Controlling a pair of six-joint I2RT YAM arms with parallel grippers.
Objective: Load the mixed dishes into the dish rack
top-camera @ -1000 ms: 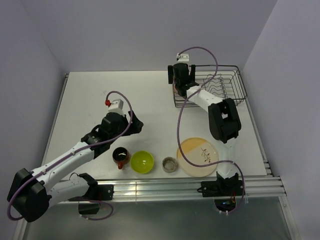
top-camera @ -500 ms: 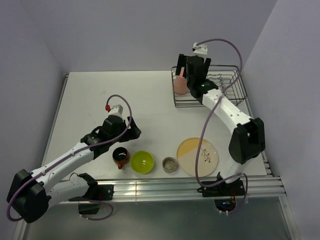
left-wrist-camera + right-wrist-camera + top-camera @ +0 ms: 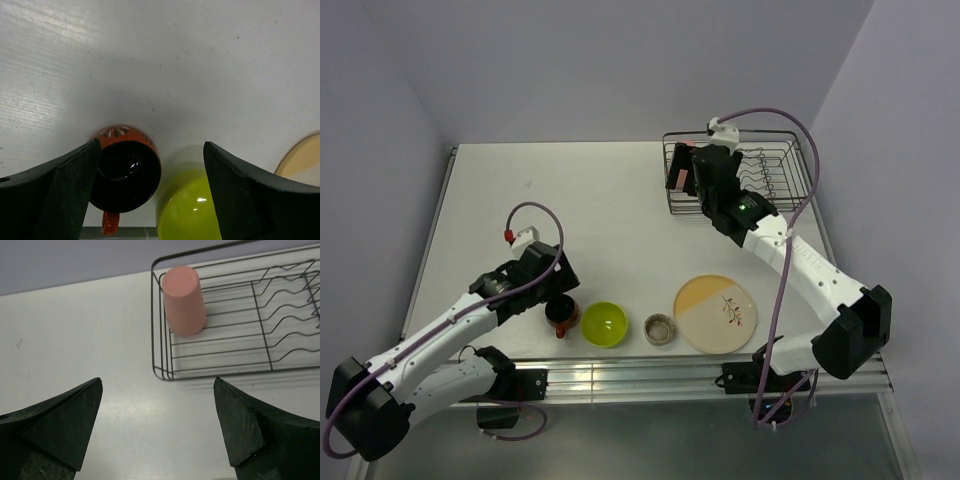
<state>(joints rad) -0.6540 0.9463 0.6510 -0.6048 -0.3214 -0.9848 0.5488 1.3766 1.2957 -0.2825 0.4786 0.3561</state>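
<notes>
The pink tumbler (image 3: 676, 178) stands in the left end of the dark wire dish rack (image 3: 760, 170); the right wrist view shows the tumbler (image 3: 184, 300) inside the rack (image 3: 260, 315). My right gripper (image 3: 703, 188) (image 3: 158, 380) is open and empty, just off the rack's near-left corner. My left gripper (image 3: 563, 293) (image 3: 151, 143) is open, above the orange mug (image 3: 559, 314) (image 3: 125, 170), with the lime-green bowl (image 3: 604, 323) (image 3: 187, 210) beside it. The tiny beige cup (image 3: 660, 327) and the pale-yellow plate (image 3: 715, 313) (image 3: 302, 159) lie near the front edge.
The mug, bowl, cup and plate form a row along the table's front edge (image 3: 650, 352), close to the metal rail. The rack's wavy plate-slot wires (image 3: 775, 170) fill its right part. Walls enclose the table at back and sides.
My right gripper has let go of the pink tumbler in the rack and drawn back from it. My left arm has moved toward the front edge, over the orange mug.
</notes>
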